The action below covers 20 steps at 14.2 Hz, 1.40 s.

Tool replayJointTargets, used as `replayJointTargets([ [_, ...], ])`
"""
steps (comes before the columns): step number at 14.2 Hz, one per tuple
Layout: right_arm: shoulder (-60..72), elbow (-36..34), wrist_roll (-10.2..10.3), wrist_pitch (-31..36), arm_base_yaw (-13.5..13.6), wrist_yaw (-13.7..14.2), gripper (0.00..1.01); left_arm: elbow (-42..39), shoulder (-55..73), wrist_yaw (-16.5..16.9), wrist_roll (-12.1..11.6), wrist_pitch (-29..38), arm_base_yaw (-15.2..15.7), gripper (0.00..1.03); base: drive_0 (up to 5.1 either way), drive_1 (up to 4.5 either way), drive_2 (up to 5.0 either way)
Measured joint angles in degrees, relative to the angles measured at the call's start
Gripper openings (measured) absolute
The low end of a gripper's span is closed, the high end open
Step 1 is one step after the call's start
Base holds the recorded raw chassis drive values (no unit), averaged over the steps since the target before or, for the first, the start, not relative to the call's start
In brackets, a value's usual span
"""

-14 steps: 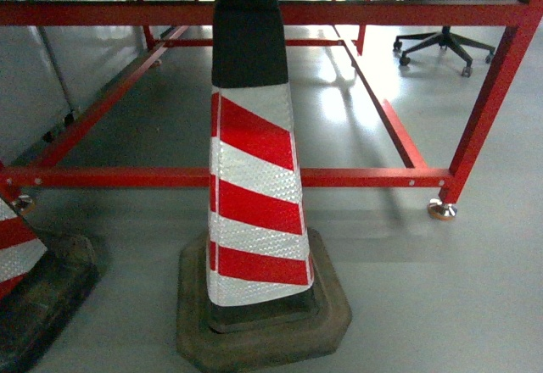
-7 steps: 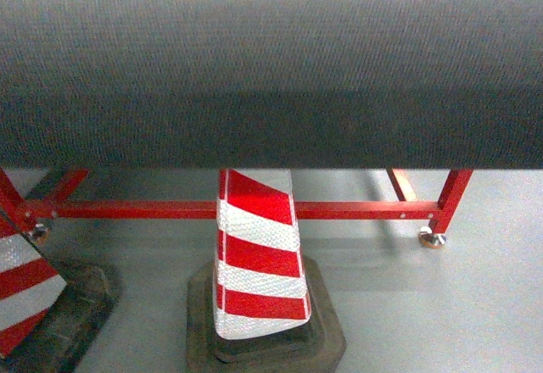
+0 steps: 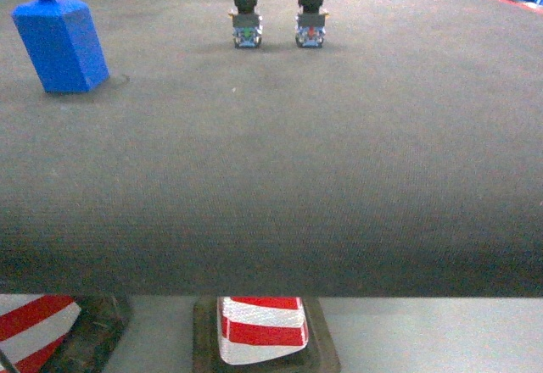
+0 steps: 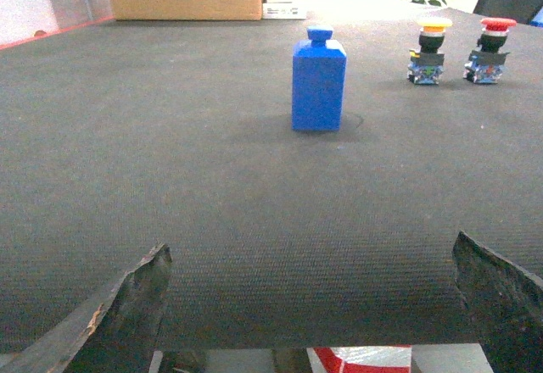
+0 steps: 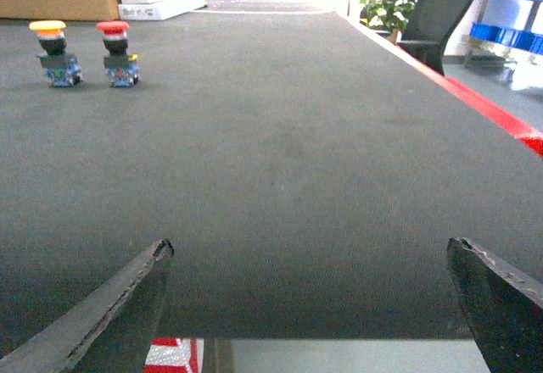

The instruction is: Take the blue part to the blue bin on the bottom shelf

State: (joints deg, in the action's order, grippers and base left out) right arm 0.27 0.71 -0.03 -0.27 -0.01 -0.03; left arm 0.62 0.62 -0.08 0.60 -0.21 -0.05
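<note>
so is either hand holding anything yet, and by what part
Nothing is held. The left hand and the right hand are both open with only the dark table mat between their fingers. The blue part stands untouched on the mat, well ahead of the left hand.

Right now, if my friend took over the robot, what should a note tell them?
Left gripper: open, holding nothing, low at the near table edge.
Right gripper: open, holding nothing, also at the near edge.
Blue part: upright on the dark table mat, far left, untouched.
Yellow button and red button stand side by side further right; leave them.
Blue bins on a shelf: in view, far right.
Done: nothing yet. Left: grasp the part, find the bin, drop it in.
</note>
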Motion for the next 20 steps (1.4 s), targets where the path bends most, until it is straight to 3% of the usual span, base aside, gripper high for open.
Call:
replayJointTargets([
  [20,0.00,0.00,0.07,0.00,0.00,0.04,0.98,0.00,0.00,0.07,-0.02,-0.02,0.00,0.98,0.0,0.00,0.0],
])
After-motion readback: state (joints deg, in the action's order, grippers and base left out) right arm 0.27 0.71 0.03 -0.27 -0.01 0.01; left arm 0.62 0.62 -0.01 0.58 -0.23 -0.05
